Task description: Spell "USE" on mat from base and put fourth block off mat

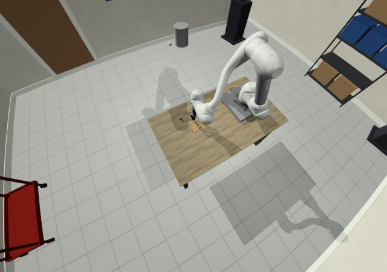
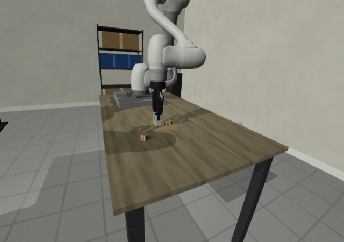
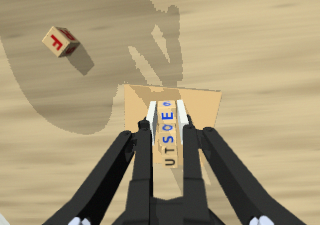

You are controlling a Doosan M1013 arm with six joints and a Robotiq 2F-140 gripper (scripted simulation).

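The tan mat (image 1: 194, 129) (image 2: 166, 128) (image 3: 200, 105) lies on the table. In the wrist view three blocks form a straight, closely spaced row on it: the E block (image 3: 167, 116) farthest out, the S block (image 3: 168, 139) in the middle and the U block (image 3: 170, 162) nearest the gripper's body. My gripper (image 2: 157, 121) (image 3: 166, 109) is slightly open. Its white fingertips stand down on both sides of the E block, with narrow gaps. In the exterior view they hide most of that block. The F block (image 1: 180, 118) (image 2: 144, 137) (image 3: 57, 42) lies on the table, off the mat.
The wooden table (image 1: 175, 150) (image 2: 194, 161) carries the robot's grey base plate (image 1: 233, 106) (image 2: 127, 103) at its far end in the exterior view. The F block stands turned relative to the row, away from the fingers. Arm shadows cross the mat.
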